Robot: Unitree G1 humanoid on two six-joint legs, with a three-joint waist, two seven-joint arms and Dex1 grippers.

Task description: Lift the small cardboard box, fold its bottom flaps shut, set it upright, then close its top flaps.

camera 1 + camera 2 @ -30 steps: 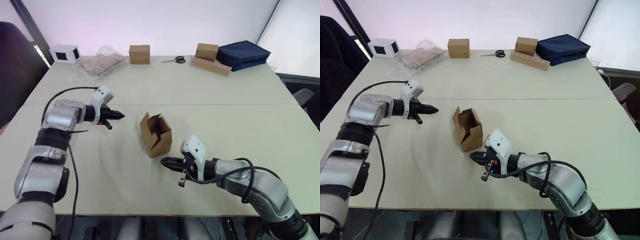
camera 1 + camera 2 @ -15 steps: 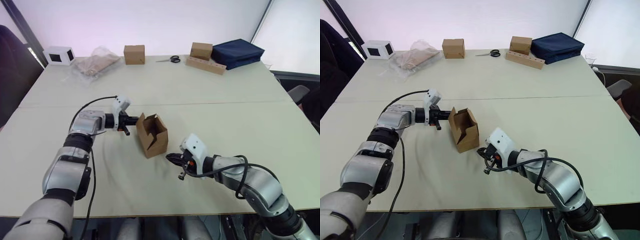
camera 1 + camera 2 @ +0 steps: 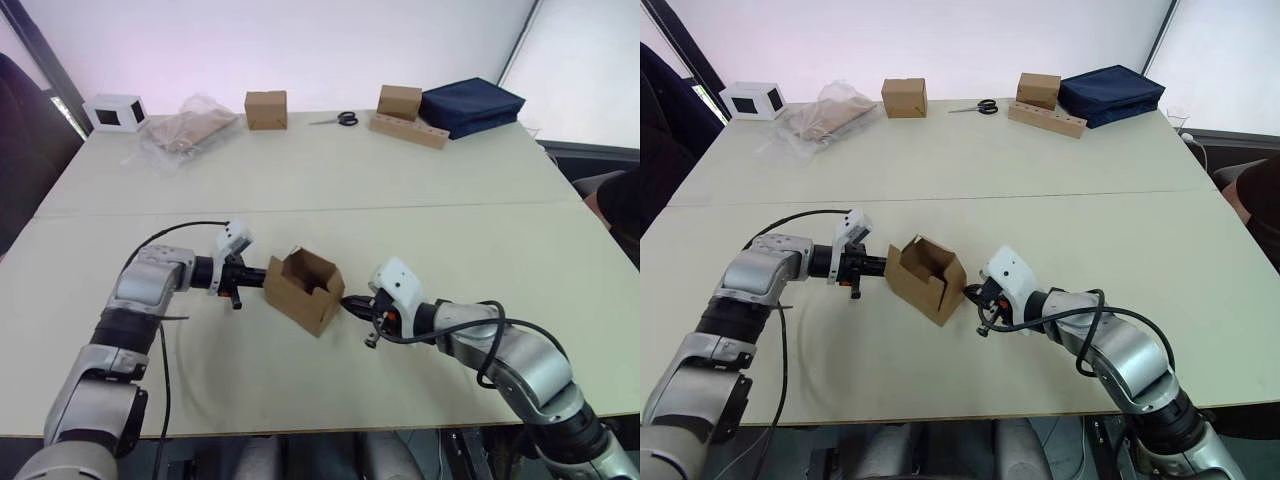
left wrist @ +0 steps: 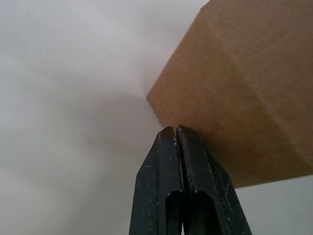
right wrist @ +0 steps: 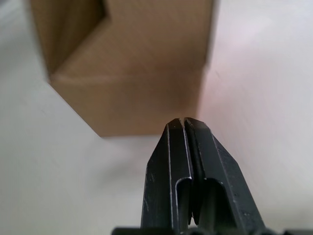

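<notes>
The small cardboard box (image 3: 305, 290) is at the middle of the table, askew, with its open end and raised flaps facing up. My left gripper (image 3: 260, 276) is shut, its tips pressed against the box's left side (image 4: 244, 83). My right gripper (image 3: 348, 301) is also shut, its tips against the box's right side (image 5: 132, 78). The box is pinched between the two shut grippers. Whether its lower corner touches the table I cannot tell.
Along the far edge are a white box with a dark window (image 3: 113, 112), a plastic-wrapped stack (image 3: 185, 125), a closed brown box (image 3: 265, 109), scissors (image 3: 336, 119), a wooden block (image 3: 410, 129) carrying another brown box, and a navy bag (image 3: 470, 105).
Both grippers closed in on the box, the left from its left and the right from its right. The box has turned between them.
</notes>
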